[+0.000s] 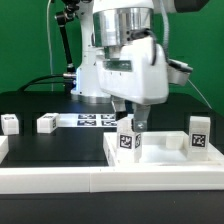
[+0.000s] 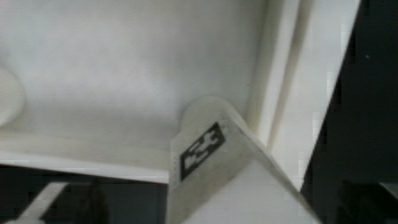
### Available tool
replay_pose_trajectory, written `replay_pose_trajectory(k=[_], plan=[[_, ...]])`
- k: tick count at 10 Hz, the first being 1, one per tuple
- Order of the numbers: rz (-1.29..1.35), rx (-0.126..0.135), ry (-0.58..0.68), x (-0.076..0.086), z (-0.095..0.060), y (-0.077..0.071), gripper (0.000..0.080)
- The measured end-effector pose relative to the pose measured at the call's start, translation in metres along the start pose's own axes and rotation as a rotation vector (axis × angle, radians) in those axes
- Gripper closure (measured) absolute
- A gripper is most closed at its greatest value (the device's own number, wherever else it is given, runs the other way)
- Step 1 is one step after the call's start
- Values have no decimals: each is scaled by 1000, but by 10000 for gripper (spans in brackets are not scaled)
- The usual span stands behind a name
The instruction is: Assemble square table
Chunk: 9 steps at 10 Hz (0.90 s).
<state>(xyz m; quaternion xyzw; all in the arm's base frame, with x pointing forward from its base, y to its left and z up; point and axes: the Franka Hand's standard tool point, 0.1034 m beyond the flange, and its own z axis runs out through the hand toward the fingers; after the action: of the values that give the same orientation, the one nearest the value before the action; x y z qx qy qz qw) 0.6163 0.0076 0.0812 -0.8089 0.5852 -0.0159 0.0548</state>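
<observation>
The white square tabletop (image 1: 160,155) lies with its raised rim up at the exterior view's right. One tagged white leg (image 1: 126,140) stands upright near its left corner. My gripper (image 1: 129,121) hangs straight down over that leg, open, with a dark finger on each side of the leg's top. In the wrist view the same leg (image 2: 222,165) fills the foreground, tag showing, against the tabletop's inner floor (image 2: 107,90) and rim (image 2: 294,60). A second leg (image 1: 198,135) stands at the tabletop's right end. Two more legs (image 1: 10,123) (image 1: 46,123) rest on the black table at the left.
The marker board (image 1: 95,120) lies flat behind the tabletop, below the arm's base. A long white border rail (image 1: 100,185) runs along the front, and another white rail piece (image 1: 3,150) sits at the left edge. A black pole and cables stand behind.
</observation>
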Motion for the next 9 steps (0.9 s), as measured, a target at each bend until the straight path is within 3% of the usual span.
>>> replay_pose_trajectory(k=[6, 9], plan=[[-467, -19, 3, -1, 3, -2, 150], [-675, -45, 23, 2, 2, -2, 150]])
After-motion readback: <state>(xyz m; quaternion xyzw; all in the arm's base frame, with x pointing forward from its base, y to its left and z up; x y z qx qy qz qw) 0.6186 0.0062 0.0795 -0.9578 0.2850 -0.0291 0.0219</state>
